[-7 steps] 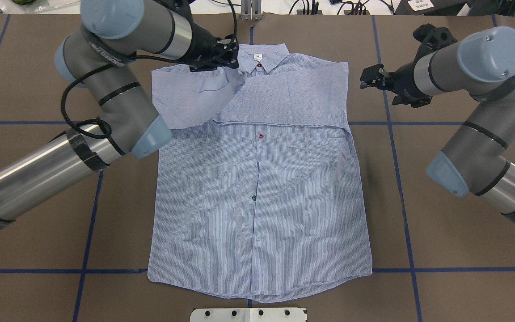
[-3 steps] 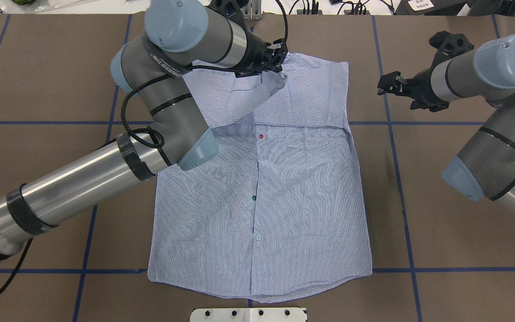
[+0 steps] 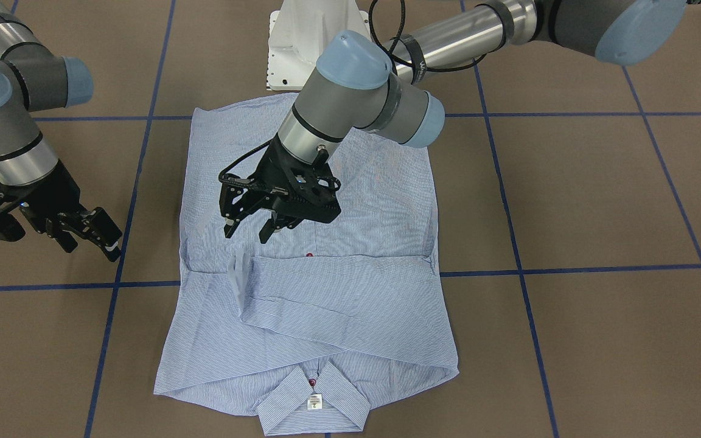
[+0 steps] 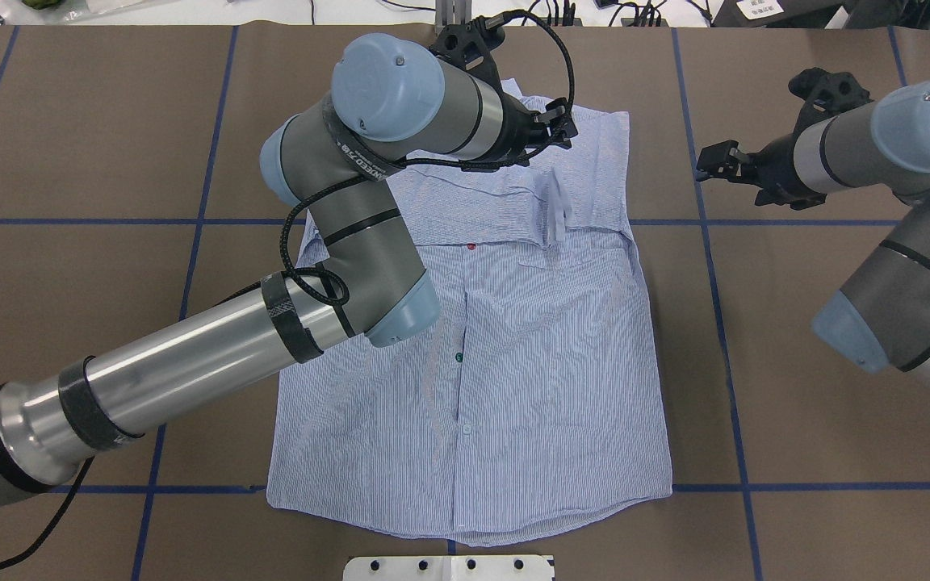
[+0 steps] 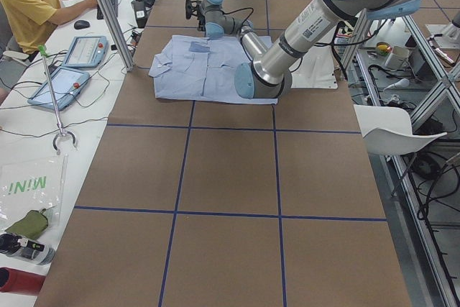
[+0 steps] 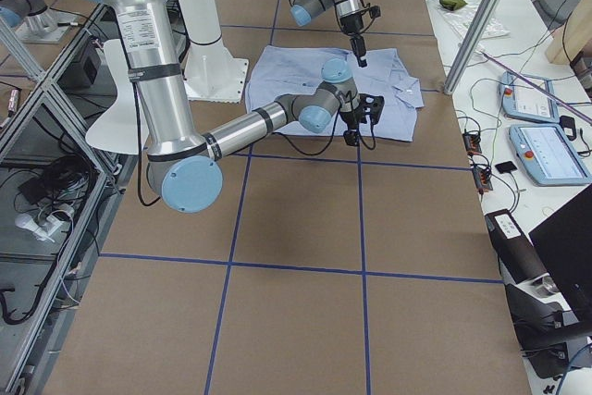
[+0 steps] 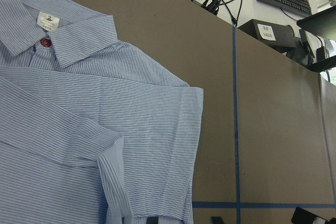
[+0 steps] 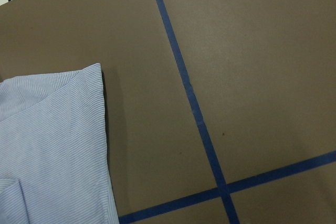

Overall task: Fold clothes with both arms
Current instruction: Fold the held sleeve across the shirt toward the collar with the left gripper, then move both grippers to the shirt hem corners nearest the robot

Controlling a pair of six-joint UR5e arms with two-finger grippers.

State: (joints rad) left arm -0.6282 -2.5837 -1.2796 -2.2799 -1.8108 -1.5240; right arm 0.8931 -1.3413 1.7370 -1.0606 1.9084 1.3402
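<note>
Nearest the robot stood the white pedestal base (image 3: 308, 48), and from it the flat brown desk (image 4: 796, 363) ran out matte and papery, gridded by dark blue tape lines (image 4: 725, 323). Off the far edge, in the left side view, a long white bench (image 5: 43, 149) carried cables and screens, with a person in a yellow top (image 5: 29, 5) at a keyboard.

Mid-desk lay the light blue, finely white-striped button-up shirt (image 4: 513, 387), front up, soft and lightly wrinkled, with its hem toward the robot. Both sleeves were folded flat across the chest, and one pale cuff (image 3: 238, 277) stood up from the fold beside a small red button (image 3: 310, 255). Farthest out sat the pointed collar (image 3: 341, 398) with its little white neck label (image 3: 314, 401).

The left arm's black two-finger tool (image 3: 247, 234) hung over the chest just beside that cuff, fingers spread, gripping nothing! The right arm's black tool (image 3: 90, 246) hovered over bare desk off the shirt's side, jaws apart and empty too.
</note>
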